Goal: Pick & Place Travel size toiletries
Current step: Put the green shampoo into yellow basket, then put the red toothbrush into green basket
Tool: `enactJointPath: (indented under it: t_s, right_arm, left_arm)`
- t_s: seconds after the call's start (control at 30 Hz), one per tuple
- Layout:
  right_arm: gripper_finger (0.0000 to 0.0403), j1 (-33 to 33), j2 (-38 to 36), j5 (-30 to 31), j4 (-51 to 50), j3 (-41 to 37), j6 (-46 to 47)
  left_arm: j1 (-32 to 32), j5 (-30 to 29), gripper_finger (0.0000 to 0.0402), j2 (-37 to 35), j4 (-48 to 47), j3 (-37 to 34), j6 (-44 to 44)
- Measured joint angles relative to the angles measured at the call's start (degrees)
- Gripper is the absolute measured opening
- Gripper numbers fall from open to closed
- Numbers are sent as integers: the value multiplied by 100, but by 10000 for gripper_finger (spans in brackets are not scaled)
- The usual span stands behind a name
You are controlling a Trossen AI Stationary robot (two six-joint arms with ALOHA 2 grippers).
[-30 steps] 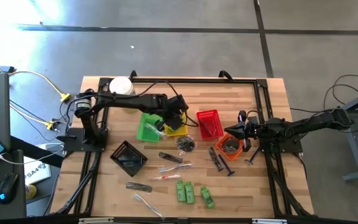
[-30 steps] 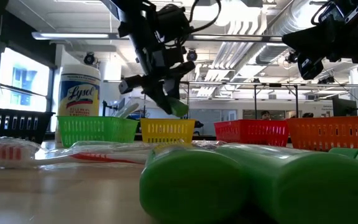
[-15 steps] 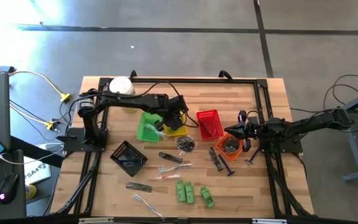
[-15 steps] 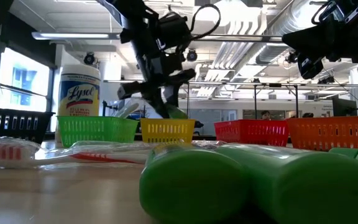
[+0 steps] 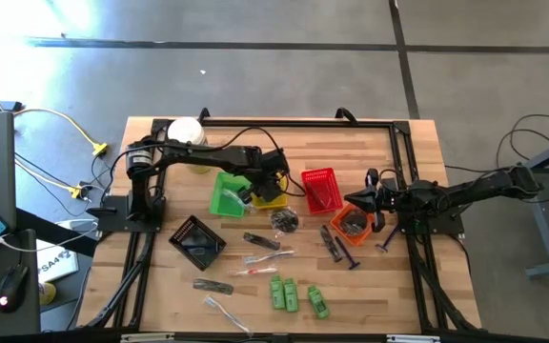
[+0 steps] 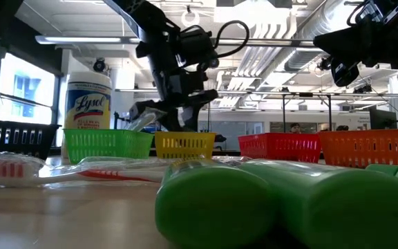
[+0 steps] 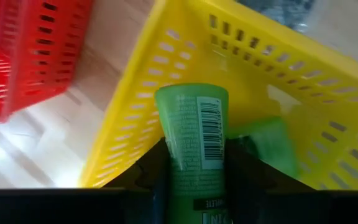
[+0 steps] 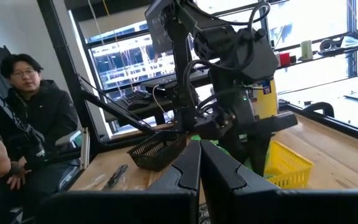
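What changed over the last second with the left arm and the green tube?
The left end effector lowered the green tube into the yellow basket, still between its fingers. The right end effector stayed shut by the orange basket; nothing else moved.

I am seeing four baskets (image 5: 284,195) sitting in a row across the table's (image 5: 417,143) middle, a fifth basket (image 5: 196,241) lying apart to their left front. The jar (image 5: 186,131) is standing behind, at the far left corner. Loose toiletries (image 5: 289,292) are lying in front of the row. The left gripper (image 5: 258,187) is hanging over the second basket, a tube (image 7: 194,134) sitting between its fingers.
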Motion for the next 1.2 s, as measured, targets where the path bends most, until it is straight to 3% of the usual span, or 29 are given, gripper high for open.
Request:
enactJointPath:
  t_s: [0.6,0.83,0.97,1.2]
  right_arm:
    - [2,0,0,-3,3,0,0]
    - [2,0,0,-3,4,0,0]
    - [2,0,0,-5,4,0,0]
    - [2,0,0,-10,4,0,0]
  left_arm:
    - [-2,-24,115,-2,0,-2,-875]
    - [-2,38,187,-2,84,-2,-1079]
    - [-7,-318,226,-7,58,-2,-1086]
    - [-118,-858,239,-429,-260,-2,-1212]
